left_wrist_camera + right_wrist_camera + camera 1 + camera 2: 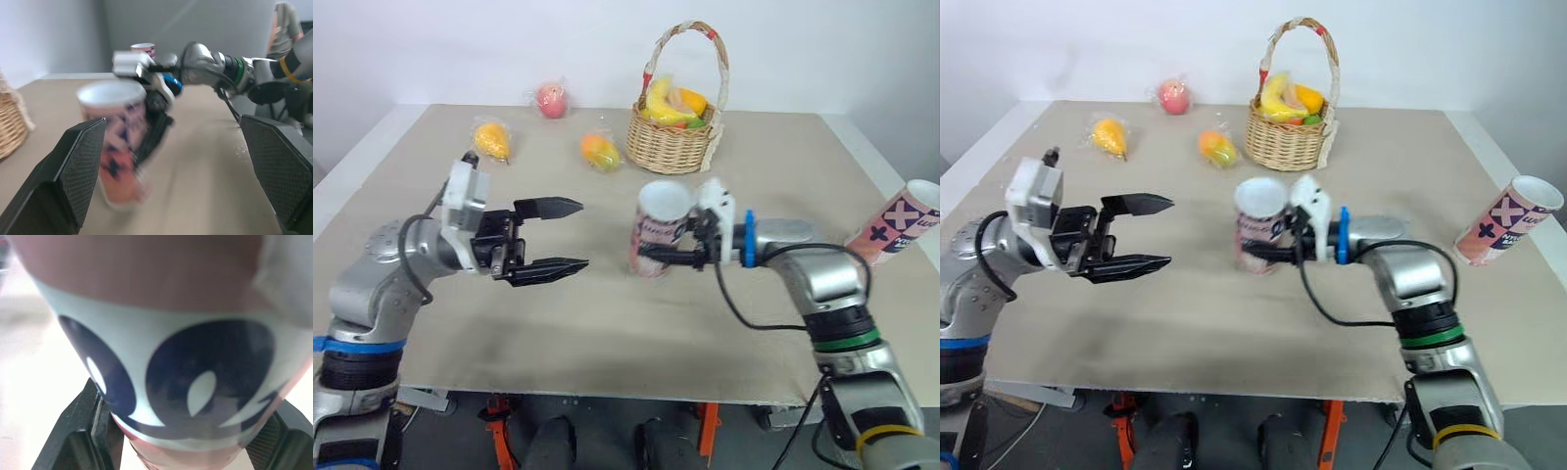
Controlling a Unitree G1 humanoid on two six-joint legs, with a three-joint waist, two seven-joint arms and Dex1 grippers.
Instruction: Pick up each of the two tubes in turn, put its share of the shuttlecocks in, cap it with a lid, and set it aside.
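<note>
We are clenching our right fingers (664,258) around the lower part of a pink and white printed tube (653,230) near the middle of the worktop (607,323). The tube is nearly upright with its open mouth facing up. We cannot tell whether its base is resting on the worktop or hanging just above it. In the right wrist view the tube's printed wall is sitting pressed between the two black fingers. Our left fingers (548,208) are spread wide and gripping nothing, hovering over the worktop and pointing toward the tube, a little apart from it. A second tube (899,223) is standing at the right edge of the worktop, well apart from the first. At the back, a wicker basket (671,147) is holding fruit. Three wrapped fruits are lying to its left: a red one (551,99), a yellow one (492,139) and an orange one (598,150).
</note>
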